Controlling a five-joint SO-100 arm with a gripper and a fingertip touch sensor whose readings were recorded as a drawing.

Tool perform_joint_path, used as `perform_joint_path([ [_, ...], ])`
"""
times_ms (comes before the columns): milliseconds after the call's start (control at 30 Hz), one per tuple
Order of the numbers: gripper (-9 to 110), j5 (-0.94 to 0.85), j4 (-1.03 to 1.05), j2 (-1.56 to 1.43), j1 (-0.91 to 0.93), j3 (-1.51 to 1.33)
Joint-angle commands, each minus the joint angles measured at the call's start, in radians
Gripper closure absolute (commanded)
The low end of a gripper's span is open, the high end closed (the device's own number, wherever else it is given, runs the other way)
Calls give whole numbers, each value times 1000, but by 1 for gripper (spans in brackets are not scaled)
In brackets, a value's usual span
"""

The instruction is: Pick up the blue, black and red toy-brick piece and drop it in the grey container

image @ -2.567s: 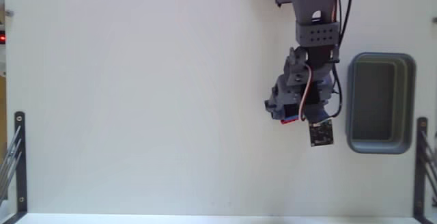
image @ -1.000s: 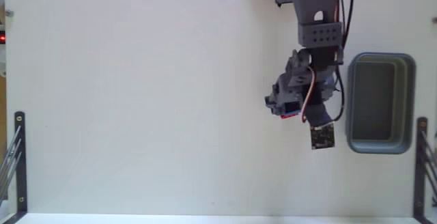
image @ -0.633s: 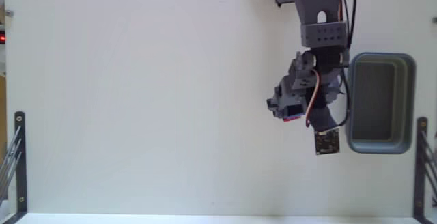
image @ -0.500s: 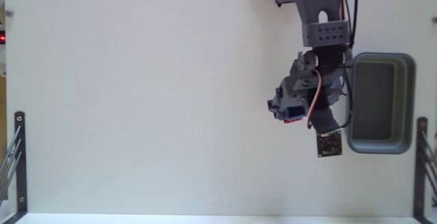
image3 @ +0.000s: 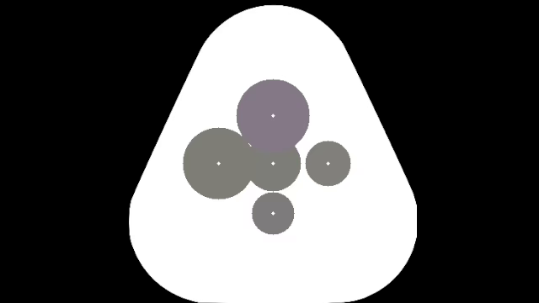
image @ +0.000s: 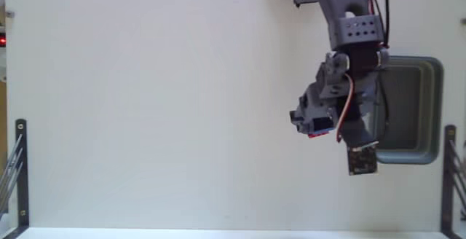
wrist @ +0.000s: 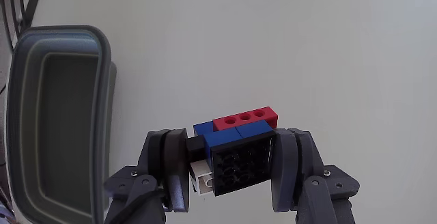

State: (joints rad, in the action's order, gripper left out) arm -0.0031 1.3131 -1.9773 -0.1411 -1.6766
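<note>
Carry step in hand: the gripper [wrist: 230, 173] is pinched on the toy-brick piece [wrist: 235, 152], one finger [wrist: 167, 169] on each side, piece held clear of the white table [wrist: 287, 46]. Wrist view shows the black block between the pads, blue layer above it, red strip sticking out past the far edge, plus a small white bit at the lower left (part of the stack, looks like). Grip seems secure, though the piece is visibly tilted.

In the fixed view the gripper [image: 314, 124] sits just left of the grey container [image: 429, 108], with the arm's body overlapping the container's left rim; only a red-blue sliver of the toy-brick piece [image: 317, 131] shows there. In the wrist view the grey container [wrist: 27, 60] lies off to the left, inside looks bare.

Pick is done, drop not yet. Next move, my call: shift sideways until the piece is over the tray's inside, well past the thick rim, then spread the fingers. The red strip overhang could clip the rim if the carry is low.
</note>
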Motion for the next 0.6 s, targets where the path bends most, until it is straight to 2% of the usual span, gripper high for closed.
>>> perform_joint_path([
  [0, 40, 3, 57, -7, 0, 113],
  [567, 40, 3, 97, 11, 0, 171],
])
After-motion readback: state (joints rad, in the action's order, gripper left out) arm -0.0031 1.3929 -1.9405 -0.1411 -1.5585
